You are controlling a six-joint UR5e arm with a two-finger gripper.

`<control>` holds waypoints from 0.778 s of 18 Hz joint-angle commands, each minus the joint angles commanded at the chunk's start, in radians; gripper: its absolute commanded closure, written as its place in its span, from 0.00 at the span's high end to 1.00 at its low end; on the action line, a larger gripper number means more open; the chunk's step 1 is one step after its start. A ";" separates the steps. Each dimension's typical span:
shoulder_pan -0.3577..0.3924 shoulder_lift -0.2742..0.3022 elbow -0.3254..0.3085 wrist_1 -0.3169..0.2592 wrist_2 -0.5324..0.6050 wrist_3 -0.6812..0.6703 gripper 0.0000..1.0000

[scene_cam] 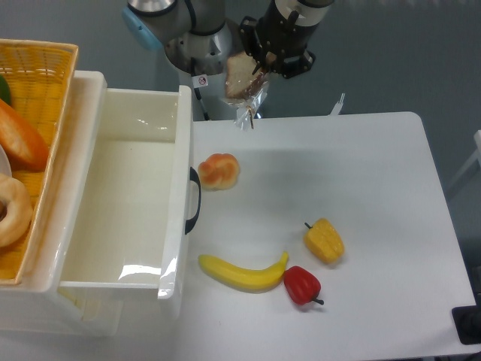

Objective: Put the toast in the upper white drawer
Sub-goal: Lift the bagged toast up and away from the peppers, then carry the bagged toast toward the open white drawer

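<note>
The toast [240, 77], a brown slice in clear crinkly wrap, hangs from my gripper [258, 69] high above the table's far edge, its loose plastic tail dangling below. My gripper is shut on the toast's right side. The upper white drawer [184, 143] stands pulled open at the left, its inside bare, with a black curved handle [194, 200] on its front. The toast is to the right of the drawer's far corner, outside it.
A round orange-tan bun [219, 171] lies next to the drawer handle. A banana [242, 273], a red pepper [302, 286] and a yellow pepper [324, 241] lie on the white table [376, 173]. A yellow wicker basket [45, 83] with bread sits far left.
</note>
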State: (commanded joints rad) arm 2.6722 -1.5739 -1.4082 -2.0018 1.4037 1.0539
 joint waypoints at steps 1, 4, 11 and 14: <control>-0.002 -0.002 0.008 -0.002 -0.014 -0.009 0.13; -0.003 -0.002 0.017 -0.011 -0.026 -0.017 0.13; -0.003 0.009 0.028 -0.017 -0.086 -0.049 0.13; -0.018 0.009 0.029 -0.015 -0.110 -0.090 0.13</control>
State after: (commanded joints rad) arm 2.6539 -1.5647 -1.3791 -2.0172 1.2933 0.9635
